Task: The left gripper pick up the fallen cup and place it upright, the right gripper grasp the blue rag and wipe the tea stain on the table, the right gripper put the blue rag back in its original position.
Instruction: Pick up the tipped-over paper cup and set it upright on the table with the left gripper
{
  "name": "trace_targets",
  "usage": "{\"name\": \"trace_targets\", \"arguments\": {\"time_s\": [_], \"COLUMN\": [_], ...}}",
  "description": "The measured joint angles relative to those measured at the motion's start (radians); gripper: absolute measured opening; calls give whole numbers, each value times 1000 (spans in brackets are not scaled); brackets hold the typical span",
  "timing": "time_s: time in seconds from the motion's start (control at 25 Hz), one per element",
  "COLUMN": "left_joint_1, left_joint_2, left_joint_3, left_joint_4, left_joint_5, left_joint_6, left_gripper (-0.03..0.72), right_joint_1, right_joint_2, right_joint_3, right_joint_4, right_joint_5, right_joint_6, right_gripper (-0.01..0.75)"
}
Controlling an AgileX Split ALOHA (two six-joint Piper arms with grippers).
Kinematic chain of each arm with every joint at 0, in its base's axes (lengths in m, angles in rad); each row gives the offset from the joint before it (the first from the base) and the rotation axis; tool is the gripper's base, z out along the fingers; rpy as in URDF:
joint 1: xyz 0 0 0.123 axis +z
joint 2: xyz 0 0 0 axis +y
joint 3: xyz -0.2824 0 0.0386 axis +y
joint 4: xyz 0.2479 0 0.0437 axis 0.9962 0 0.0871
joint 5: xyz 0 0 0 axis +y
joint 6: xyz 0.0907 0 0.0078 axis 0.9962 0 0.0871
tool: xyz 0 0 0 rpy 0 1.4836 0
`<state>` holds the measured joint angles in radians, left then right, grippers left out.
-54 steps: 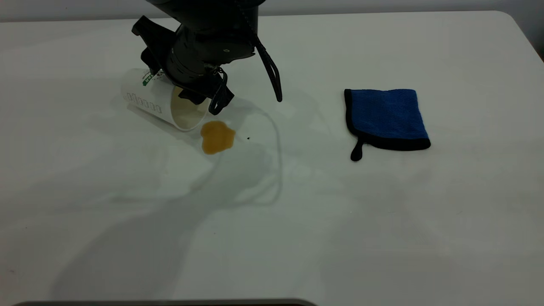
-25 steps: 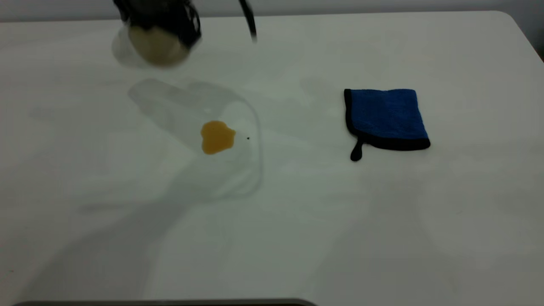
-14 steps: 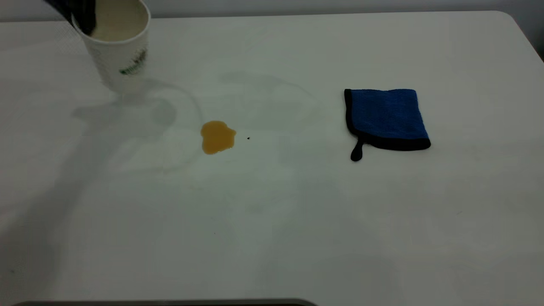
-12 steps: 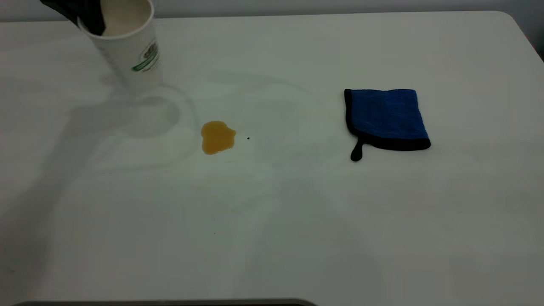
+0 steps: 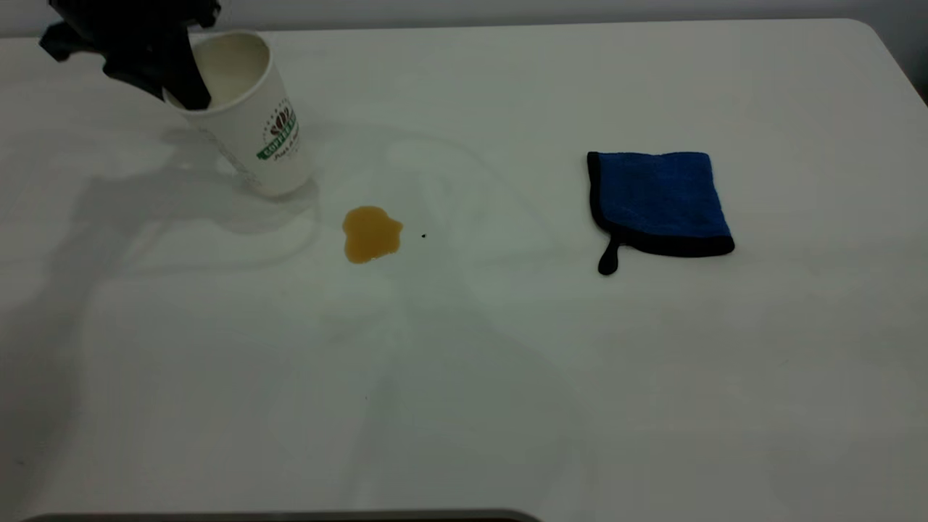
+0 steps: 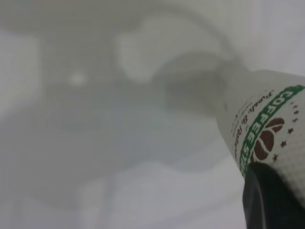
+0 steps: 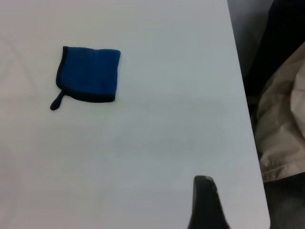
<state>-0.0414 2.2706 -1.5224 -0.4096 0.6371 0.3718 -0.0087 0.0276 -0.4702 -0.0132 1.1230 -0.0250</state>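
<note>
Exterior view: white textured paper cup with green coffee logo is mouth-up but tilted, base at or just off the plain white tabletop, just beside the small amber-brown tea puddle. Black left gripper pinches the rim, one finger inside the mouth. To finish well: level the cup, seat the base flat clear of the puddle, only then release. Blue rag with black trim and loop lies flat, well apart, untouched. Left wrist view: cup wall fills the edge, a black finger pressed on it, so clamped on the cup. Right wrist view: rag far off; right gripper out over bare table near its edge, one finger visible, opening can't tell.
</note>
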Motion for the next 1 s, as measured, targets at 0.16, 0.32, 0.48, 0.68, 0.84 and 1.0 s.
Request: {"name": "trace_targets", "arguments": {"time_s": [0.16,0.32,0.48,0.68,0.84,1.0], "left_joint_1": [0,0,0,0,0,0], "left_joint_2": [31,44,48,53,53,53], "left_joint_3": [0,0,0,0,0,0], "left_joint_4": [0,0,-3,-4,-4,-4], "left_joint_5": [-10,-18,-22,-22,-23,-24], "left_joint_6": [0,0,0,-4,-4,-4], "left_gripper": [-1,3,25,132,251,303], "right_joint_1": [0,0,0,0,0,0], "right_joint_2": [0,0,0,0,0,0], "right_joint_3": [0,0,0,0,0,0], "right_joint_4": [0,0,0,0,0,0], "right_joint_5": [0,0,0,0,0,0], "right_joint_6": [0,0,0,0,0,0], "right_gripper": [532,532,532,532,532,532]}}
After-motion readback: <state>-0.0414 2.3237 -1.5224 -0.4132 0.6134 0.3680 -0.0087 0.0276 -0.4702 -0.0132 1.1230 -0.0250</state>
